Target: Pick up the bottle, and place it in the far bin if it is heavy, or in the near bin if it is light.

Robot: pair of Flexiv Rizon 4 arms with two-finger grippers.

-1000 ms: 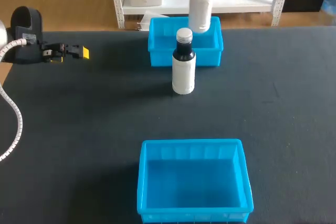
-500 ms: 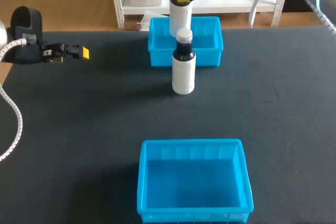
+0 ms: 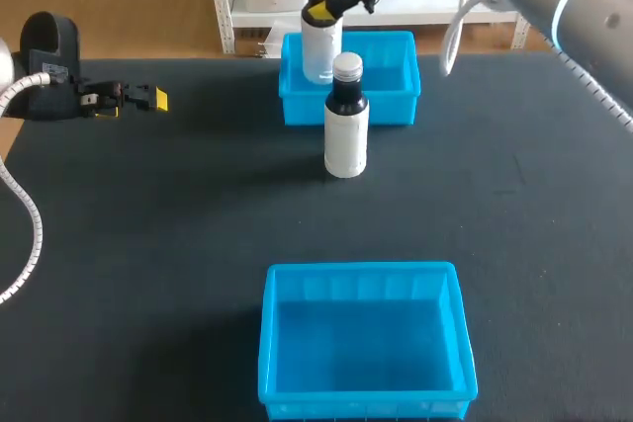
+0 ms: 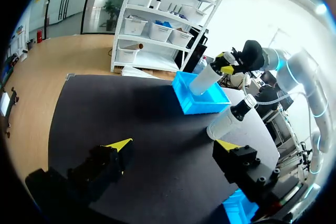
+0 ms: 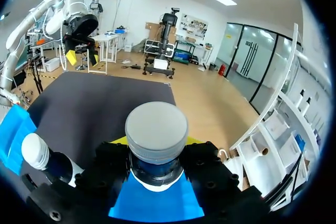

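Note:
My right gripper (image 3: 319, 13) is shut on the neck of a white bottle (image 3: 318, 51) with a grey cap and holds it upright over the left part of the far blue bin (image 3: 396, 96). In the right wrist view the cap (image 5: 156, 126) sits between the fingers, with the bin's blue floor (image 5: 157, 205) below. A second white bottle (image 3: 346, 126), dark at the neck, stands on the table just in front of that bin. The near blue bin (image 3: 461, 343) holds nothing. My left gripper (image 3: 148, 99) rests open at the table's far left, with nothing between its fingers (image 4: 119, 144).
The black table top (image 3: 168, 244) stretches between the two bins. The standing bottle (image 5: 44, 158) is close beside the held one. The left arm's white cable (image 3: 25, 214) hangs along the table's left edge.
The right arm has carried the held bottle leftward, from above the far bin's right half to its left part, and slightly lower. The left arm and the standing bottle have not moved.

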